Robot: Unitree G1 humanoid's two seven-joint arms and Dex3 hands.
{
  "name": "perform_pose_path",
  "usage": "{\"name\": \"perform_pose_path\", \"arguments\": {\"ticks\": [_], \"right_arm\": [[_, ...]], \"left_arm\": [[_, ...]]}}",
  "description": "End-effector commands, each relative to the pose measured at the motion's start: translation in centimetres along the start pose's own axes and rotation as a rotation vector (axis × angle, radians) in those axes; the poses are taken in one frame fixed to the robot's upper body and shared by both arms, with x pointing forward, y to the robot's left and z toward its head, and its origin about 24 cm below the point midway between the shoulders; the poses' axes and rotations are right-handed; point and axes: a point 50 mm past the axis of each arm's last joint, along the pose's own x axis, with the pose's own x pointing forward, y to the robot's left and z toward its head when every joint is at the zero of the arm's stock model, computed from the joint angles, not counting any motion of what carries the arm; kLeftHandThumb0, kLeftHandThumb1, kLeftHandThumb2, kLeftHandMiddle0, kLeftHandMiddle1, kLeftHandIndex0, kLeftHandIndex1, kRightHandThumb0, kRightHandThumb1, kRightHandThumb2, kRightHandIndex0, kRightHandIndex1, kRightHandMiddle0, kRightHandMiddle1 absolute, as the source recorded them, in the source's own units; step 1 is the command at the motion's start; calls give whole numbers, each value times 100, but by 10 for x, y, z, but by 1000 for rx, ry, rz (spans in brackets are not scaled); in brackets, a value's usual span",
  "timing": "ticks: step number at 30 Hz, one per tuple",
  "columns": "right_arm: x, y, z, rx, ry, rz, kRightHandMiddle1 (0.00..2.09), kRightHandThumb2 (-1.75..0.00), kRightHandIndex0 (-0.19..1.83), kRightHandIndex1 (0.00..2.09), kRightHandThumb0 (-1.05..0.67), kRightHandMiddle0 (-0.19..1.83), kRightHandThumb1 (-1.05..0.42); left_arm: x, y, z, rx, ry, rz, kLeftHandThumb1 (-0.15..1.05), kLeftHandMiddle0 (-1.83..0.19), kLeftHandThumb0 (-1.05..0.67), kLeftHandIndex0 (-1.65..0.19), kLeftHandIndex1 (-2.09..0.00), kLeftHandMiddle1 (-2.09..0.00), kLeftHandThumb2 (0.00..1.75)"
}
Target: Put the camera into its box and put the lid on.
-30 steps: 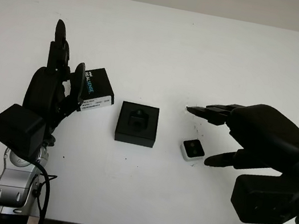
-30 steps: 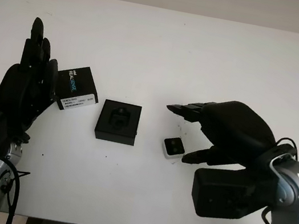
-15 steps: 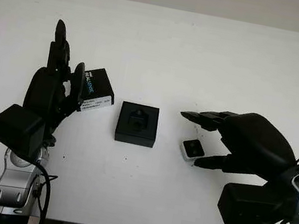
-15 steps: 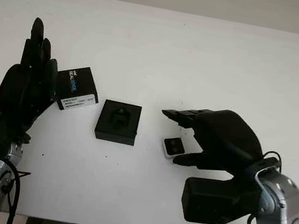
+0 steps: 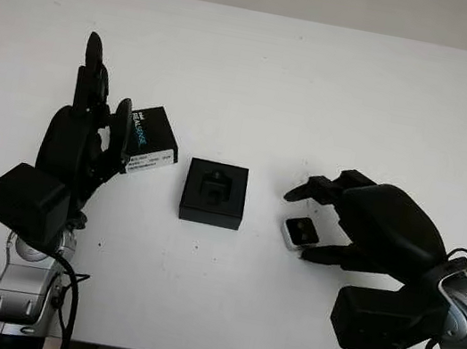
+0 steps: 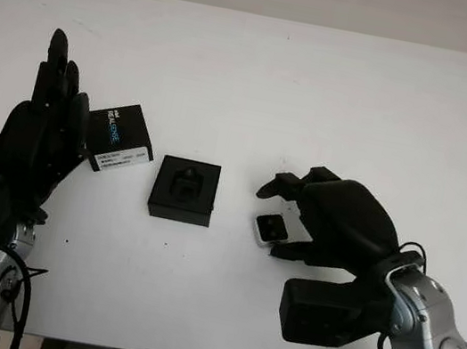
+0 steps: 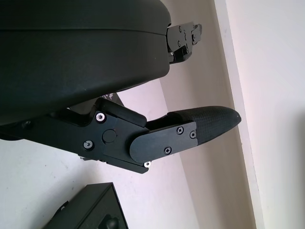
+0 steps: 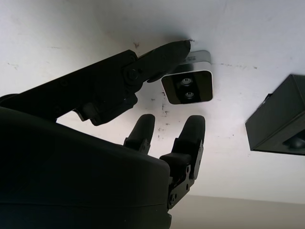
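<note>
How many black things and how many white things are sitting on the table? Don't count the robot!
Black: 2, the open box and its lid.
White or silver: 1, the little camera.
Total: 3 things.

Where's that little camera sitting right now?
The camera lies on the white table, just right of the open black box, between the fingers of the right hand closing around it.

Head stereo downward; wrist cameras close.

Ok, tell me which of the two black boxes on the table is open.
The middle one, the box: its moulded recess faces up. The lid by the left hand shows a printed label.
</note>
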Motion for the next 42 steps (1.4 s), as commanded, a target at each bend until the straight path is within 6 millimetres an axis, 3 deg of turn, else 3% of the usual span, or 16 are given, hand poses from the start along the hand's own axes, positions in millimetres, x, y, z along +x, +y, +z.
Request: {"name": "perform_pose_path", "arguments": {"ticks": [1, 15, 23, 24, 28, 31, 36, 42], "right_arm": [[-2, -3, -2, -5, 5, -4, 88, -5, 13, 115, -42, 21, -84], [-4, -1, -7, -21, 57, 25, 76, -6, 17, 102, -38, 26, -87], [-1, 6, -14, -50, 35, -37, 88, -5, 8, 137, -41, 35, -89], [-1, 7, -15, -37, 36, -36, 87, -5, 6, 133, -41, 36, -90], [-1, 10, -19, 11, 38, -24, 83, -5, 17, 47, -43, 35, -94], [0, 13, -24, 118, 42, -9, 83, -6, 17, 19, -43, 33, -95], [0, 19, -35, 270, 65, 31, 86, -5, 14, 9, -44, 29, -96], [1, 23, -43, 372, 81, 91, 75, -5, 10, 5, -45, 26, -97]], "left_arm": [[-1, 1, 3, 6, -17, 5, 105, 19, -71, 19, 0, 0, 69], [-2, 1, 4, 3, -16, 4, 105, 19, -70, 19, 0, 0, 68], [-3, 2, 3, 8, -12, -3, 105, 19, -71, 19, 0, 0, 68], [-2, 2, 3, 6, -11, -4, 105, 19, -71, 19, 0, 0, 68], [-2, 1, 3, 12, -9, 0, 105, 19, -71, 19, 0, 0, 68], [-2, 1, 4, 11, -10, 7, 105, 19, -71, 19, 0, 0, 68], [-2, 2, 4, 1, -15, 15, 105, 19, -71, 19, 0, 0, 68], [-2, 3, 3, -1, -5, 20, 105, 19, -74, 19, 0, 0, 65]]}}
